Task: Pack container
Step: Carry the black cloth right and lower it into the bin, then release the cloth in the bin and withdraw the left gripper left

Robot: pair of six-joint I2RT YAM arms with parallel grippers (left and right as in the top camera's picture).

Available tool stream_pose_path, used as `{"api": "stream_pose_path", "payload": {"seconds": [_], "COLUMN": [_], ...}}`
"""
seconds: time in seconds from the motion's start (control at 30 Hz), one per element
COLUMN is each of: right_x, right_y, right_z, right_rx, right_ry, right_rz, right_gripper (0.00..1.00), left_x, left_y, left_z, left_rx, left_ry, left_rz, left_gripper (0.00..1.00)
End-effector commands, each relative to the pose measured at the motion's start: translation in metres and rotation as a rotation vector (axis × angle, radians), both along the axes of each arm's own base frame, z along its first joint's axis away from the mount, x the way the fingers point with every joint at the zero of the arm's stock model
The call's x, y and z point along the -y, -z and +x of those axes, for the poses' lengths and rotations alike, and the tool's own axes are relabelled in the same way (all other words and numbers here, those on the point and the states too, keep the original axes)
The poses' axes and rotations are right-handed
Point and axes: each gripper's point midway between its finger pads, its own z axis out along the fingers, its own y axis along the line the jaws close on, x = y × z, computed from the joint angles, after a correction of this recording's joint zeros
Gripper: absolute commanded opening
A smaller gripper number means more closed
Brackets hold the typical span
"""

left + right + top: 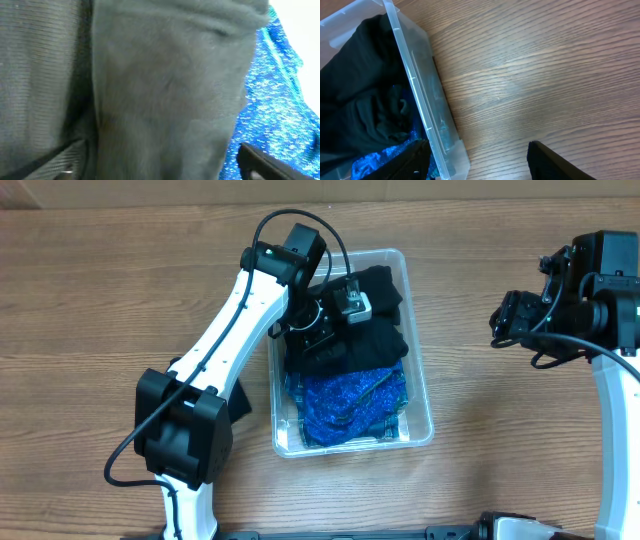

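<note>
Down inside the container (424,412), a clear plastic rectangular bin with rounded corners, the left gripper (320,326) sits buried in black folded cloth (378,340). Its wrist view is filled by that fabric (165,90), with only one dark finger (265,160) plain, but it is spread, not pinching. One blue speckled garment (350,395) lies beneath, toward the near edge. The single container sits mid-table on the brown wooden tabletop (100,280), nearer the far edge. A dark cloth piece (239,400) lies just left of it, half hidden by the left arm. Well apart, near the right edge, the right gripper (480,152) hangs spread over bare wood, empty.
</note>
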Motion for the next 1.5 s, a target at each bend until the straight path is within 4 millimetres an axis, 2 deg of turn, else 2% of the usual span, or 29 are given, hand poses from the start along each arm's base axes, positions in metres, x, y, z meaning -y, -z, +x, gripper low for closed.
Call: {"api": "stream_pose_path", "payload": {"seconds": [0.0, 0.13, 0.2, 0.27, 0.33, 0.4, 0.47, 0.53, 0.6, 0.67, 0.7, 0.9, 1.07, 1.1, 1.13, 1.2, 1.27, 1.33, 1.47], "right_x": [0.000, 0.000, 0.000, 0.000, 0.000, 0.000, 0.000, 0.000, 0.000, 0.000, 0.000, 0.000, 0.000, 0.000, 0.000, 0.000, 0.000, 0.000, 0.001], "right_y": [-0.001, -0.001, -0.001, -0.001, -0.001, -0.001, -0.001, -0.001, -0.001, -0.001, -0.001, -0.001, -0.001, -0.001, -0.001, -0.001, -0.001, -0.001, -0.001], "right_z": [0.001, 0.001, 0.001, 0.001, 0.001, 0.001, 0.001, 0.001, 0.001, 0.002, 0.002, 0.001, 0.001, 0.001, 0.001, 0.001, 0.001, 0.001, 0.001], "right_rx": [0.005, 0.005, 0.005, 0.005, 0.006, 0.006, 0.006, 0.007, 0.008, 0.009, 0.009, 0.007, 0.005, 0.005, 0.005, 0.005, 0.005, 0.005, 0.005], "right_ry": [-0.006, -0.006, -0.006, -0.006, -0.006, -0.006, -0.006, -0.006, -0.006, -0.006, -0.006, -0.006, -0.006, -0.006, -0.006, -0.006, -0.006, -0.006, -0.004], "right_rz": [0.004, 0.004, 0.004, 0.004, 0.004, 0.004, 0.004, 0.004, 0.004, 0.003, 0.003, 0.004, 0.004, 0.004, 0.004, 0.004, 0.004, 0.003, 0.000], "right_gripper": [0.66, 0.66, 0.66, 0.66, 0.66, 0.66, 0.66, 0.66, 0.66, 0.66, 0.66, 0.66, 0.66, 0.66, 0.66, 0.66, 0.66, 0.66, 0.66], "left_x": [-0.018, -0.034, -0.036, -0.031, -0.026, -0.020, -0.010, 0.000, 0.009, 0.016, 0.019, 0.035, 0.037, 0.035, 0.033, 0.030, 0.031, 0.031, 0.018], "left_y": [-0.015, -0.054, -0.075, -0.093, -0.102, -0.102, -0.099, -0.094, -0.088, -0.080, -0.075, -0.029, 0.012, 0.019, 0.023, 0.025, 0.016, -0.004, -0.071], "left_z": [0.039, 0.074, 0.082, 0.083, 0.079, 0.072, 0.059, 0.046, 0.034, 0.026, 0.023, 0.006, -0.003, -0.004, -0.003, -0.003, -0.001, 0.003, 0.010], "left_rx": [0.084, 0.181, 0.221, 0.238, 0.233, 0.212, 0.161, 0.110, 0.062, 0.033, 0.026, -0.022, -0.051, -0.050, -0.047, -0.041, -0.031, -0.004, 0.128], "left_ry": [-0.201, -0.410, -0.473, -0.489, -0.493, -0.474, -0.442, -0.411, -0.382, -0.361, -0.352, -0.302, -0.288, -0.290, -0.293, -0.297, -0.299, -0.302, -0.357], "left_rz": [0.086, 0.104, 0.096, 0.068, 0.053, 0.049, 0.032, 0.015, 0.006, 0.009, 0.015, 0.056, 0.084, 0.095, 0.105, 0.117, 0.108, 0.089, 0.068], "left_gripper": [1.00, 1.00, 1.00, 1.00, 1.00, 0.98, 0.90, 0.67, 0.29, 0.08, 0.04, 0.06, 0.37, 0.55, 0.63, 0.70, 0.72, 0.73, 0.79]}}
